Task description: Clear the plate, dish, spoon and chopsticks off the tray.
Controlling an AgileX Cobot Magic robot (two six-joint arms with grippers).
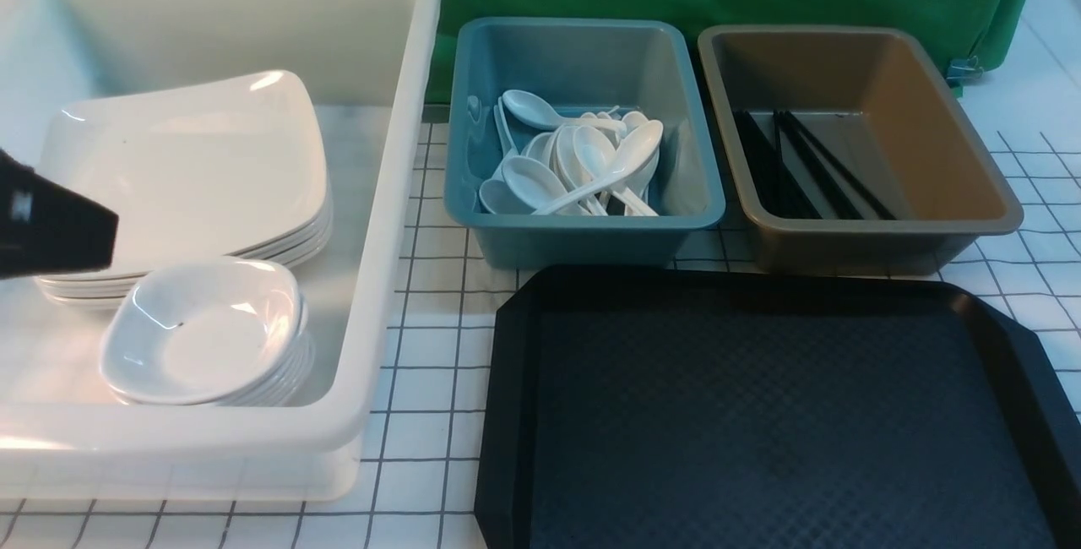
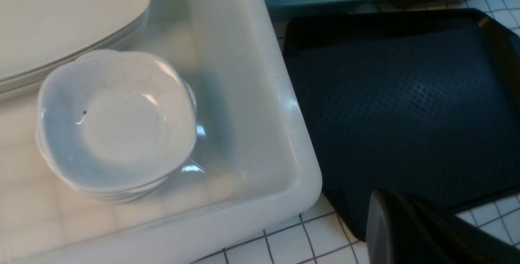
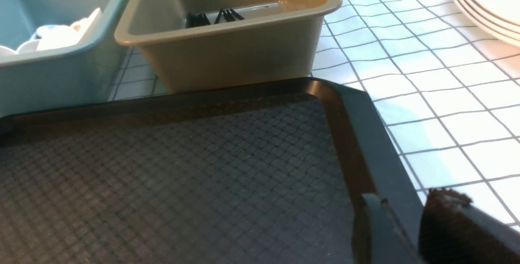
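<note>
White bin (image 1: pixel 372 220) holds plate (image 1: pixel 194 160) and dish (image 1: pixel 203 329) stacks; left pincer is shut on nothing.

The left gripper (image 1: pixel 51 228) is cut off by the front view's edge, covering part of the plate stack (image 1: pixel 186 169). The right gripper's (image 3: pixel 410 231) jaws are part open.

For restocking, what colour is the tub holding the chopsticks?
Brown tub, clearest in the front view.
</note>
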